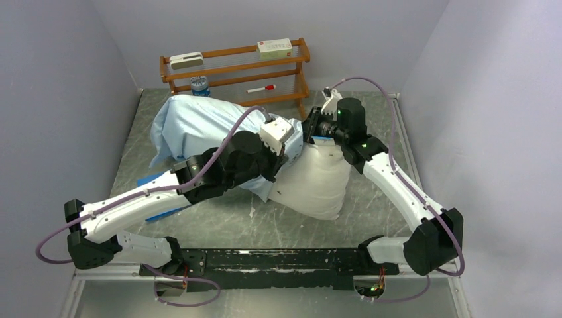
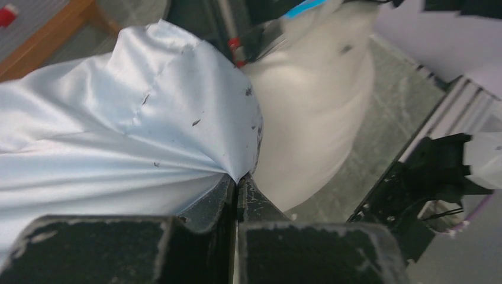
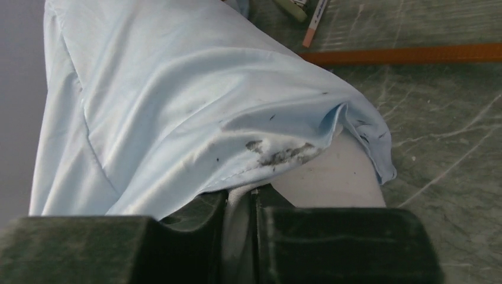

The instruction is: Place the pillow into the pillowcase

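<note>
The light-blue pillowcase lies bunched at the back left of the table, drawn over one end of the white pillow, whose other end sticks out toward the front right. My left gripper is shut on the pillowcase at its open hem, right beside the pillow; the jaws meet with blue cloth pinched at the tips. My right gripper sits at the pillow's far edge. Its jaws stand narrowly apart with a strip of white pillow fabric between them, under the soiled pillowcase hem.
A wooden rack stands at the back wall with a white box, a grey-white item and a red marker. A bottle stands on its lower shelf. A flat bright-blue rectangle lies under my left arm. Walls close both sides.
</note>
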Robot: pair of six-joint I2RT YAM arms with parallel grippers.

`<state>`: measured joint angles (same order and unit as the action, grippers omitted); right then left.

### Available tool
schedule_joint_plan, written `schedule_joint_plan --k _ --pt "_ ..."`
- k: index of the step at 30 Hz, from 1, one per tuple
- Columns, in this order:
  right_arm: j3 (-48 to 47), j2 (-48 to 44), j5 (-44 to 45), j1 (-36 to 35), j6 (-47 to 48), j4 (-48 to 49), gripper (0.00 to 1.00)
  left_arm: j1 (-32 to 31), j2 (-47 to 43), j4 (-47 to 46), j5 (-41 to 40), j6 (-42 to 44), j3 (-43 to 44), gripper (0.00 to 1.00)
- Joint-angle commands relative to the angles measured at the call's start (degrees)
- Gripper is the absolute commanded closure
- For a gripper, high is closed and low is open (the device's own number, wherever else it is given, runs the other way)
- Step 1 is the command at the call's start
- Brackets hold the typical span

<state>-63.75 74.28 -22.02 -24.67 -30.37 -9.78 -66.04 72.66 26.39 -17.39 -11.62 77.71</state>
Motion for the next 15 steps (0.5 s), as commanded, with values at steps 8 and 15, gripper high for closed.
schedule_joint_plan --k 8,15 --pt "2.2 -1.2 -13.6 -1.4 -13.2 12.7 1.00 -1.0 2.4 -13.1 17.8 -3.3 8.1 0.95" --pt "7.3 -8.0 -23.5 -1.6 -24.3 19.9 1.00 -1.0 -5.0 -14.7 19.8 -6.8 8.8 0.95"
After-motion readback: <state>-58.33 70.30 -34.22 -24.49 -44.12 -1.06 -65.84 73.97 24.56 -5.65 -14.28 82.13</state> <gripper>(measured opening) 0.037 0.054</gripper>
